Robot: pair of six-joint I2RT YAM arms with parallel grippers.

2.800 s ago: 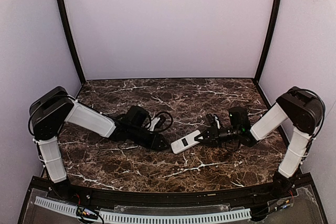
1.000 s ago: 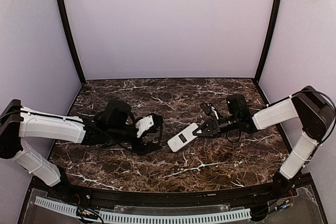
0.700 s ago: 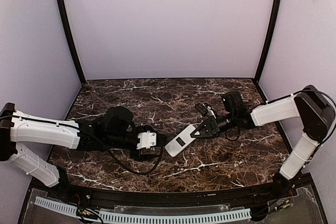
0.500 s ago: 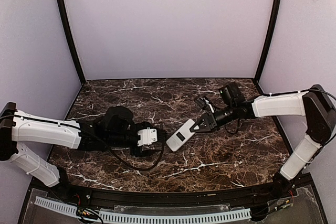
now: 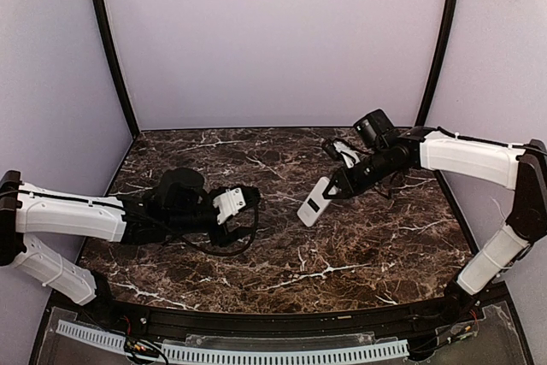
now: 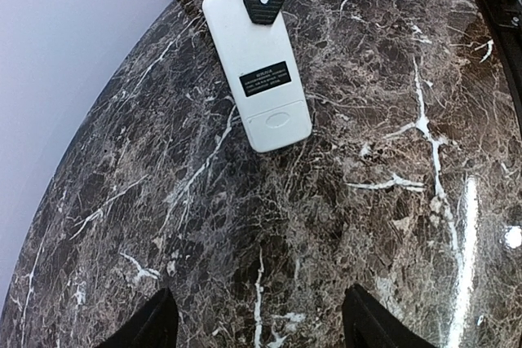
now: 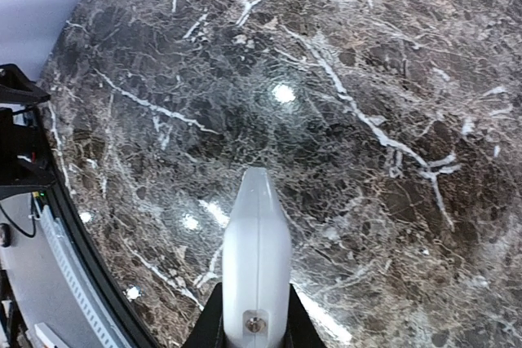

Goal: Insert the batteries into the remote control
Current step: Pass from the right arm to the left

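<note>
Right pincer [image 5: 335,187] has the remote control [image 6: 258,67], pinching it by its top end, the tips pressed onto the two faces. In the overhead view the remote control sits right of centre, slanting down toward the lower left. From the right wrist it shows edge-on, running straight up the middle of the frame. Whether its free end touches the table [image 5: 359,254] I can't tell.

The white back faces up, and in the left wrist view it sits in the upper middle of the frame. The cover [image 6: 279,121] at the near end looks to be in place, so I'd judge the battery bay is not open yet. We're early: this is the presenting step, one arm offering the back of the remote control to the other.

Left pincer [image 6: 261,319] sits low at centre left in the overhead view. Its fingers are spread wide with nothing between them, pointing at the remote control but well apart from it.

The batteries? None in sight in any view.

The next move, as I read it, belongs to the left arm. It needs to close the gap, get a grip on the remote control and take it over as the right arm lets go. A grip this near the end gives the remote control room to pivot.

Writing: a small black label [image 6: 265,79] on the white back carries pale print, too small to read. No brand can be made out.
</note>
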